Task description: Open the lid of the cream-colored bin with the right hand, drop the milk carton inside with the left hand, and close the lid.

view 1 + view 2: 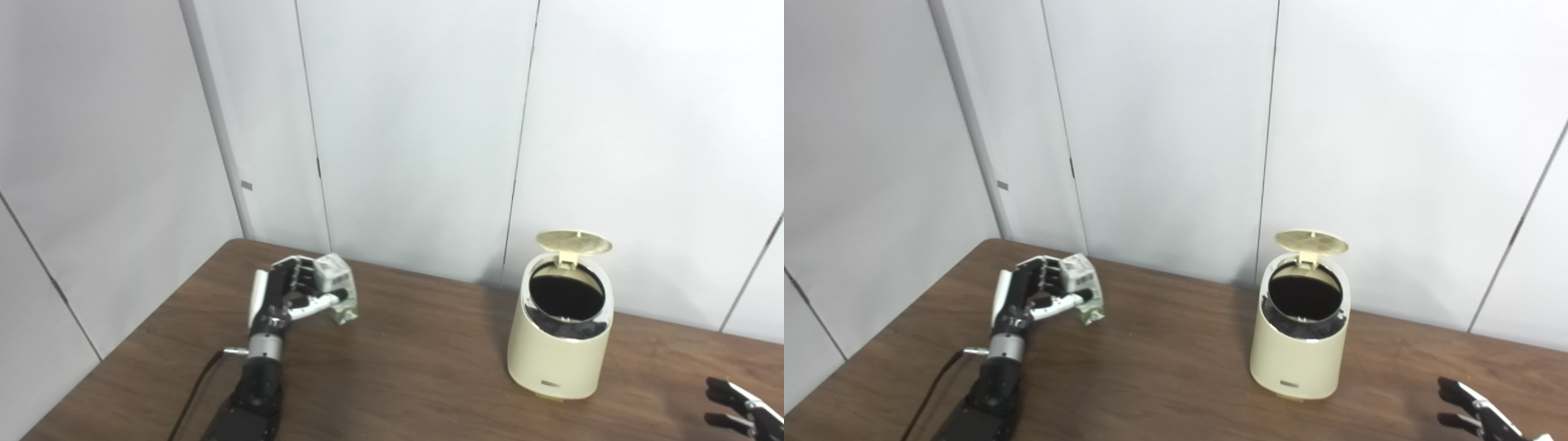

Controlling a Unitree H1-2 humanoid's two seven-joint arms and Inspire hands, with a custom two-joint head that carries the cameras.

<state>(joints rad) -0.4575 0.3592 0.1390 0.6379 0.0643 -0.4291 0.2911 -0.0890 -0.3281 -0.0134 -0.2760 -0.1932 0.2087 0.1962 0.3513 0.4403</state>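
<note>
You see a dark wood-grain bench [398,367] set against pale grey wall panels [416,122] with vertical seams.

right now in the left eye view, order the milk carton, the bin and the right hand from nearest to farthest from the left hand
1. Milk carton: in the grasp of the left hand, at the table's left.
2. Cream-colored bin: right of centre, its lid standing open.
3. Right hand: at the bottom right corner, past the bin, holding nothing.

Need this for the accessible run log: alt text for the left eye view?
The left hand grips a small milk carton at the far left of a brown table. To its right a cream-colored bin stands with its lid up. The right hand shows at the lower right corner, holding nothing.
</note>
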